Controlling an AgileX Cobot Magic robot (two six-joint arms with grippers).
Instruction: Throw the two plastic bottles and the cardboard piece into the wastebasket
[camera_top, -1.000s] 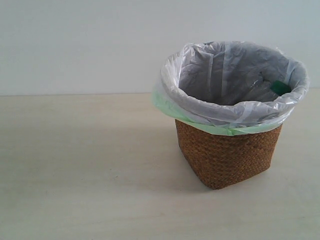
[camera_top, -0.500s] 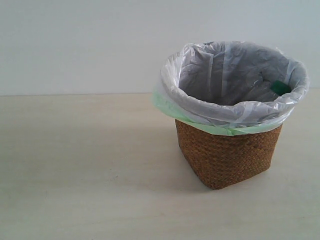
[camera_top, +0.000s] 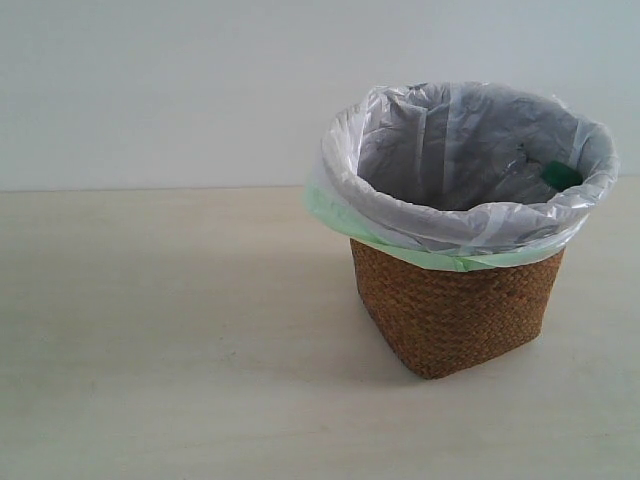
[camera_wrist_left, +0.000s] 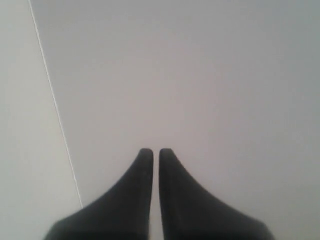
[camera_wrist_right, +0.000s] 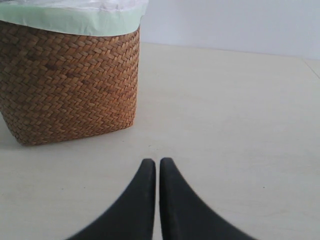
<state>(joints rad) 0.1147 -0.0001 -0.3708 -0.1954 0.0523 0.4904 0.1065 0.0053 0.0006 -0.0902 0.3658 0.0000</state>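
The brown wicker wastebasket (camera_top: 455, 315) stands on the table at the right, lined with a translucent white bag over a pale green one. Inside it, at the far right, the green cap (camera_top: 563, 176) of one clear plastic bottle (camera_top: 528, 180) shows against the liner. The red-label bottle and the cardboard piece are hidden or out of view. My right gripper (camera_wrist_right: 157, 162) is shut with nothing in it, low over the table beside the wastebasket (camera_wrist_right: 70, 85). My left gripper (camera_wrist_left: 153, 152) is shut and empty, facing a plain pale surface. Neither gripper appears in the exterior view.
The pale wooden table (camera_top: 170, 340) stretches to the left and front of the basket. A plain white wall (camera_top: 160, 90) stands behind. In the left wrist view a thin pale line (camera_wrist_left: 55, 107) crosses the surface.
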